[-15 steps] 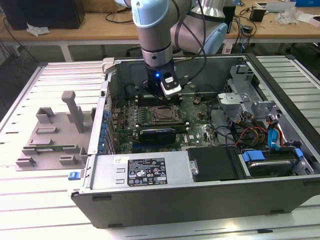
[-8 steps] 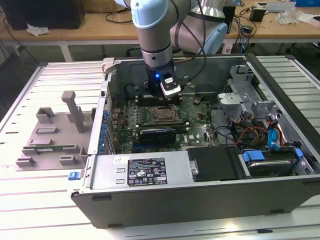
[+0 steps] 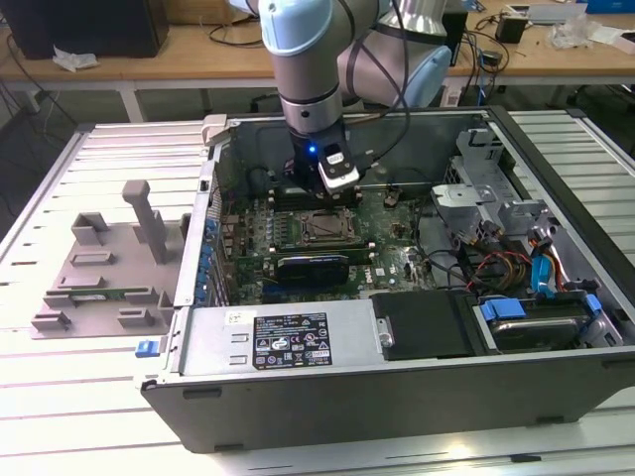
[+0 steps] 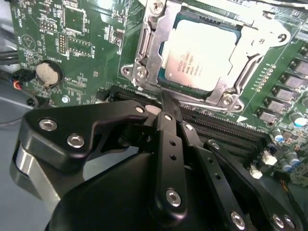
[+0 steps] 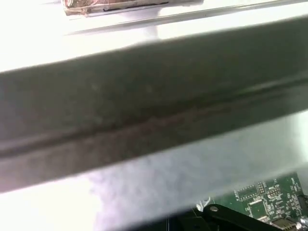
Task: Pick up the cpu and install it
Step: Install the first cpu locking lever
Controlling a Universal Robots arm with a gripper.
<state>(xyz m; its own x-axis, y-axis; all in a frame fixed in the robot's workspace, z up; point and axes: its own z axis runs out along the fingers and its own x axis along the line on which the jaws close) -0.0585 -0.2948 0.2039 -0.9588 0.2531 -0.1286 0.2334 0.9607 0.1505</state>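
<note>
resting in its socket (image 4: 204,57) at the upper right of the second wrist view, the cpu (image 4: 201,54) looks seated within the metal frame; the gripper (image 4: 166,113) hovers just below, fingers together, holding nothing.

Ribbed light metal table (image 3: 89,426), slats running across exterior view. Open computer case (image 3: 397,397) lying on side directly on table, side panel off. Grey plastic fixture (image 3: 109,268) flat on table just beside case, on exterior view's left, with upright posts and low blocks. Small blue clip (image 3: 146,348) near case's front corner, between fixture and case.
</note>
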